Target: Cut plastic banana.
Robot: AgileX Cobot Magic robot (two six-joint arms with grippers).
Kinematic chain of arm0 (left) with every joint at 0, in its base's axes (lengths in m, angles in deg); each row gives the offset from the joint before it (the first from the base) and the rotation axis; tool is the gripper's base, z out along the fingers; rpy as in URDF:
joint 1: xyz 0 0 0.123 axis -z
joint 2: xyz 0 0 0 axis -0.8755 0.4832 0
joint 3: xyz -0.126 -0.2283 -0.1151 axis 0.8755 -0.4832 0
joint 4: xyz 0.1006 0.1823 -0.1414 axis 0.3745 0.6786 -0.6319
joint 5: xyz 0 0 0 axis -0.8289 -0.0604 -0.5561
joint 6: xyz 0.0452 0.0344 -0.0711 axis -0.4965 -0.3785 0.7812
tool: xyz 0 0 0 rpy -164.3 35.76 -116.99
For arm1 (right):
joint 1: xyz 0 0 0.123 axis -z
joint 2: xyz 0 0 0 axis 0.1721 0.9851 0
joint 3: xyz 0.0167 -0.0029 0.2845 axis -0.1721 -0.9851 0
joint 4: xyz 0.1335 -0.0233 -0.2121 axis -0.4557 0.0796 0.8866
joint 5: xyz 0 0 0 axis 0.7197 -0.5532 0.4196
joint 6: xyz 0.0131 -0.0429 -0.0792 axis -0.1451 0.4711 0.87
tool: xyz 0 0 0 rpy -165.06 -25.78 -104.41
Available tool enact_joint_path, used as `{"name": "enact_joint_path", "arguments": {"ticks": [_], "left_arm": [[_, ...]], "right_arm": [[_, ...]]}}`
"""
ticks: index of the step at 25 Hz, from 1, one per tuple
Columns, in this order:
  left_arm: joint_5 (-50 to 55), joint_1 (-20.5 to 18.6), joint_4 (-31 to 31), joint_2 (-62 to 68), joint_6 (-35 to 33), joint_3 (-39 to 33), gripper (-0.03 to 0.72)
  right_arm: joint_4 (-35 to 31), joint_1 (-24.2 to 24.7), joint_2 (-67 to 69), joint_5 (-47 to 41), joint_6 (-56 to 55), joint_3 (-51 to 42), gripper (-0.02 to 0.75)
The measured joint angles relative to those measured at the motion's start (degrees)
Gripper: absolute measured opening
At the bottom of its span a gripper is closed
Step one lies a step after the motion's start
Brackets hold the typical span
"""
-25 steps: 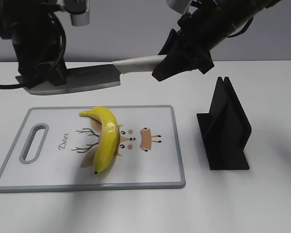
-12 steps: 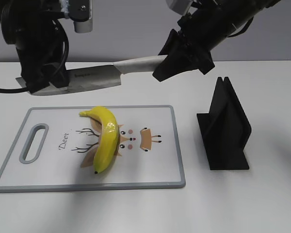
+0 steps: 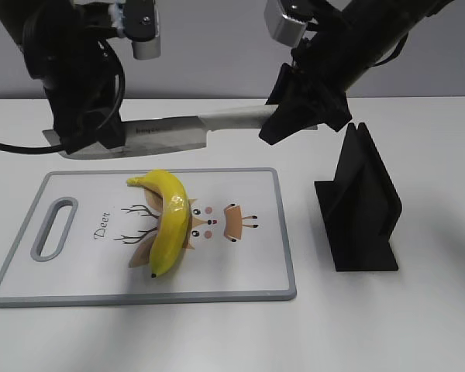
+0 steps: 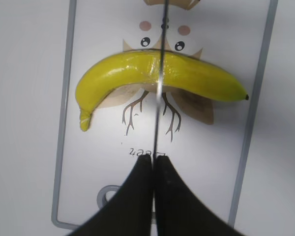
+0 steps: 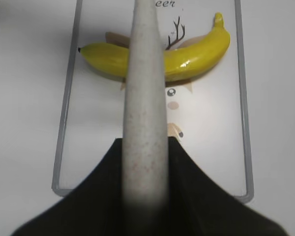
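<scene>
The yellow plastic banana [image 3: 167,219] lies on a white cutting board [image 3: 248,256] with a deer drawing; it also shows in the left wrist view [image 4: 137,73] and the right wrist view [image 5: 196,56]. A knife [image 3: 170,132] hangs level above the board's far edge. My right gripper [image 3: 273,116] is shut on its pale speckled handle [image 5: 143,123]. My left gripper [image 3: 93,139] is shut on the blade near its tip; the blade edge [image 4: 158,98] crosses the banana's middle in the left wrist view, well above it.
A black knife stand [image 3: 360,205] stands on the white table right of the board. The board has a grey rim and a handle slot [image 3: 54,226] at its left end.
The knife and both grippers have shifted to the right by a few centimetres, staying level. The banana and board have not moved.
</scene>
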Motion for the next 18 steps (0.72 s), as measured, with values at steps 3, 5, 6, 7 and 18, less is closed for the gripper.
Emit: {"name": "enact_joint_path", "arguments": {"ticks": [3, 5, 6, 7, 18], "left_arm": [[-1.42, 0.05, -0.31, 1.38, -0.12, 0.0, -0.016], [-1.84, 0.05, -0.37, 1.91, -0.15, 0.0, -0.016], [-1.97, 0.05, -0.42, 2.03, -0.15, 0.0, -0.016], [-2.03, 0.05, -0.5, 2.39, -0.15, 0.0, -0.016], [-2.42, 0.11, -1.17, 8.1, -0.32, 0.2, -0.016]], "right_arm": [[4.03, -0.68, 0.18, 1.62, -3.71, 0.0, 0.167], [5.13, -0.95, 0.18, 2.03, -4.43, 0.0, 0.167], [5.29, -1.0, 0.23, 2.15, -4.59, 0.0, 0.167], [5.44, -1.0, 0.24, 2.2, -4.71, 0.0, 0.167], [8.11, -1.06, 7.17, 2.76, -4.93, 0.0, 0.169]]}}
